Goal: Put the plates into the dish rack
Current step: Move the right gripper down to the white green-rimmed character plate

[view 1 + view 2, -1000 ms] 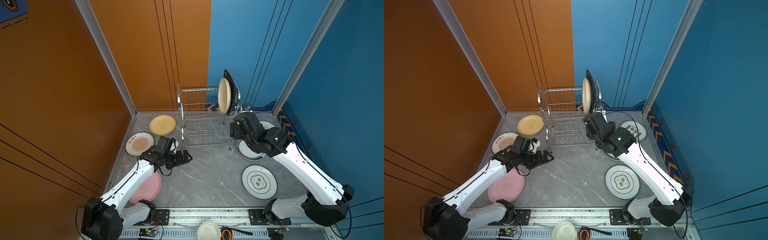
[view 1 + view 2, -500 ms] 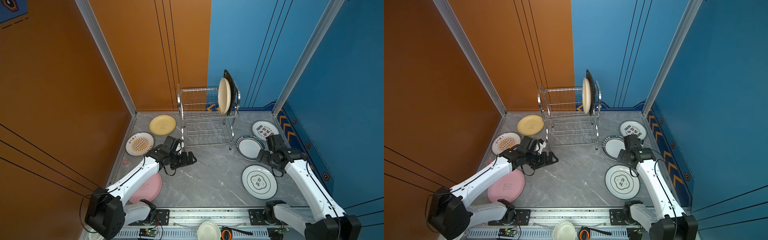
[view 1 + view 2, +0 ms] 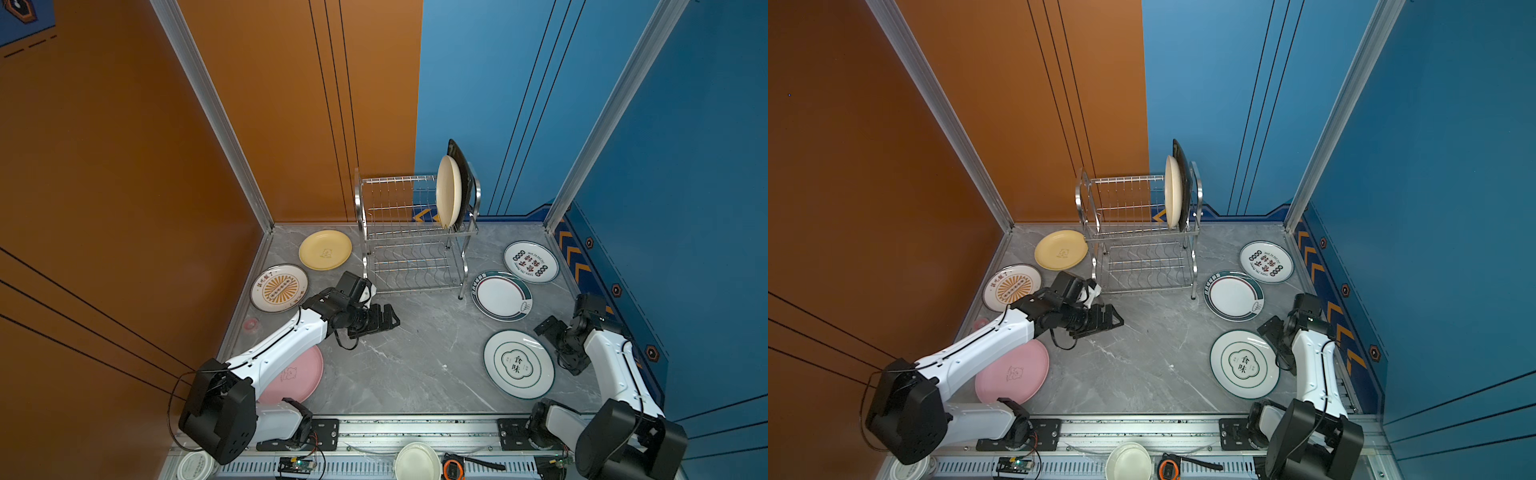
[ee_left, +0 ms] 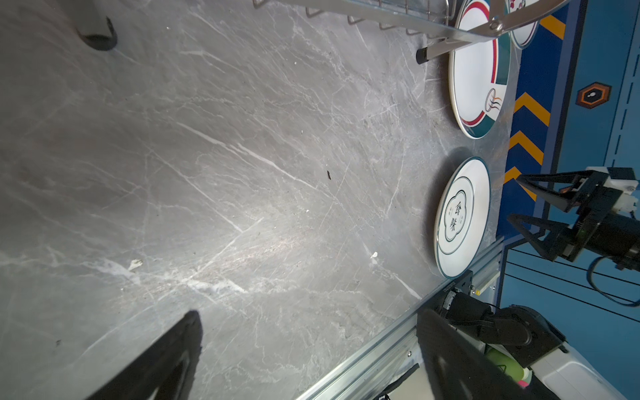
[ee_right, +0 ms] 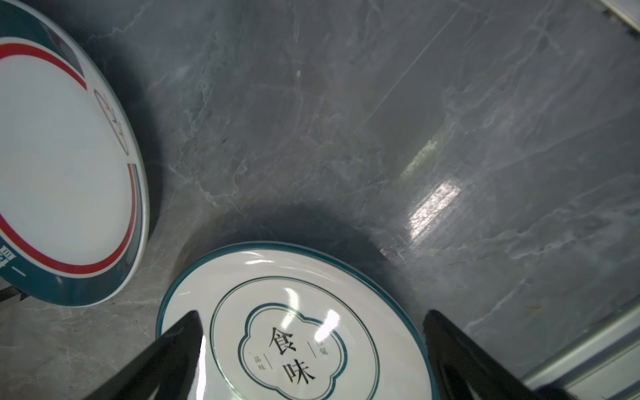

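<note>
two plates [image 3: 446, 193] in the dish rack [image 3: 415, 239], six flat on the bench [image 3: 415, 357]. left fingers [image 4: 162, 363] and right fingers [image 5: 166, 360] wide, empty.

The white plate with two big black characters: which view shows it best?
The right wrist view: the plate is close there, characters sharp, though one edge is cut off. Both top views show it whole, small; the left wrist view, obliquely.

A lab test cell: painted panel walls [image 3: 124, 166], aluminium mounting rail [image 3: 415, 427].
</note>
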Controlling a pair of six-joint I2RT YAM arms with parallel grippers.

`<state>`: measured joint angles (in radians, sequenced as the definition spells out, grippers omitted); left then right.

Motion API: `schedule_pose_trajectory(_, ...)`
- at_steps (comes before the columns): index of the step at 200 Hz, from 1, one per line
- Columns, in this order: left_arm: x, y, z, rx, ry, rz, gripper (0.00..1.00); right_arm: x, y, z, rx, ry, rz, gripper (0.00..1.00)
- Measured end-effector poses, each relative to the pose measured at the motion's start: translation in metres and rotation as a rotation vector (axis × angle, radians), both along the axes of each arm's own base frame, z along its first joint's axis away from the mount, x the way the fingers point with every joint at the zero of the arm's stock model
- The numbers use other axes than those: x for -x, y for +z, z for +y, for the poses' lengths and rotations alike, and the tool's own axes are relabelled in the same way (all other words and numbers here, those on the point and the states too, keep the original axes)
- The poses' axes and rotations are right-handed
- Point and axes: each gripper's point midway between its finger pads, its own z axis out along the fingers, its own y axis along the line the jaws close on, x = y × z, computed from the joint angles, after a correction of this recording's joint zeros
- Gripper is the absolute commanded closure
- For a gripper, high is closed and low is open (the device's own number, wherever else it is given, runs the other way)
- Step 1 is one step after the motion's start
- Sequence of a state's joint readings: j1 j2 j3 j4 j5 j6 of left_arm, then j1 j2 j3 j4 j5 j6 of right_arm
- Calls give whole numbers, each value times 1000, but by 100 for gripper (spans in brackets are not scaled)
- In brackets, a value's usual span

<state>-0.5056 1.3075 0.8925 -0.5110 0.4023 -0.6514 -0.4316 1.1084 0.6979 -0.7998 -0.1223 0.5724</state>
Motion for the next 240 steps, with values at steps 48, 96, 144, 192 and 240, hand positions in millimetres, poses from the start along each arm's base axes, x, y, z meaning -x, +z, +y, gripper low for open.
schedule_pose_trajectory(48,-4,0,-3,9,-2,-11,2,1,-16,2,-57,-27,-36,0)
schedule_pose_trajectory(96,-6,3,-4,18,-2,-26,2,-4,-23,15,-120,14,-55,0)
schedule_pose_trajectory(144,-7,4,-7,24,-5,-34,2,-7,-26,43,-157,110,-62,0)
schedule_pose_trajectory(192,-6,2,-6,24,1,-27,2,-4,-22,90,-199,217,-78,0)
schedule_pose_trajectory(240,-7,0,-7,33,11,-26,2,-8,-16,133,-234,283,-115,0)
